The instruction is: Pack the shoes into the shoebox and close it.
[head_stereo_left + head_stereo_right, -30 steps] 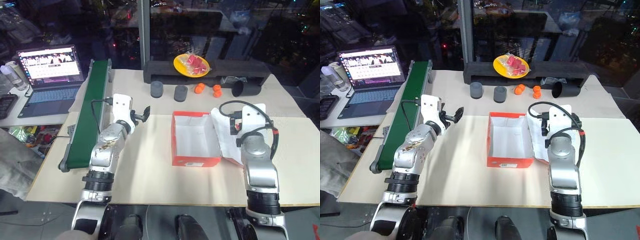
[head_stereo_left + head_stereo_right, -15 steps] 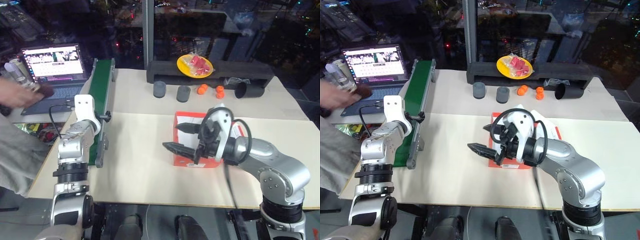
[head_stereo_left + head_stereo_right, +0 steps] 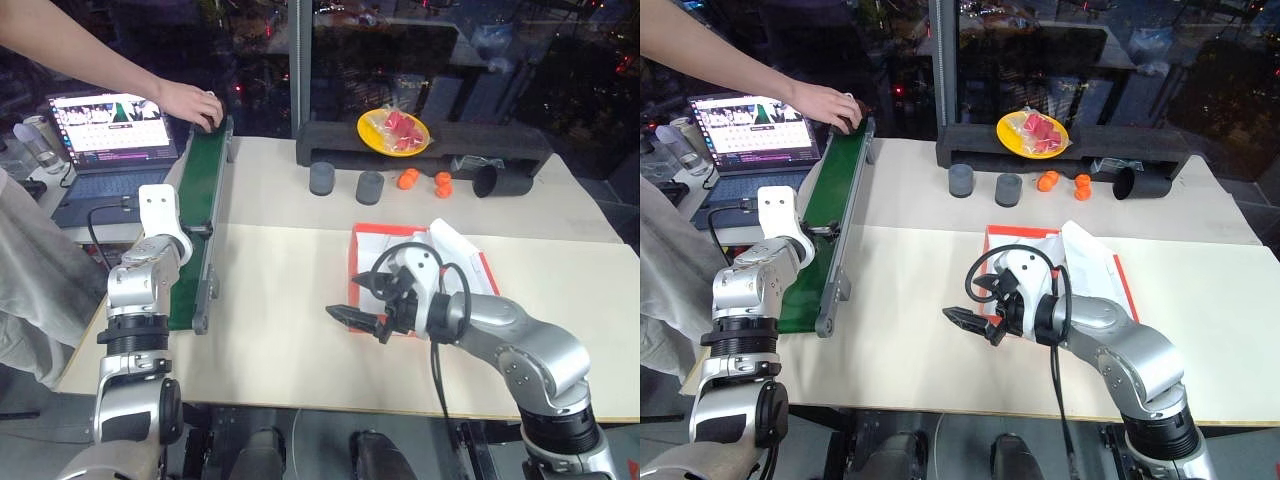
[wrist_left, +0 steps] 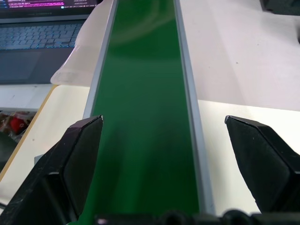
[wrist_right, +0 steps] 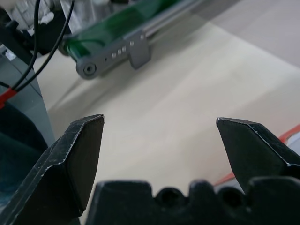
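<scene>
Shoebox [image 3: 440,262] sat centre-right of frame on table [image 3: 280,300], lid side flat, white paper [image 3: 455,245] over it; shoes unseen. Right gripper [image 3: 362,300] spread wide, empty, hovered low just left of box. Left gripper [image 4: 164,154] released, empty, over green conveyor [image 3: 195,225]; person's hand [image 3: 190,100] on conveyor's far end. Advice: wait for shoes on belt, grasp at heel, keep paper flat.

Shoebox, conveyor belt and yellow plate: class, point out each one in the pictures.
Shoebox [image 3: 368,231], left eye view, its red back rim.
Conveyor belt [image 4: 145,117], left wrist view, the green belt's middle.
Yellow plate [image 3: 1012,134], right eye view, its near left rim.
</scene>
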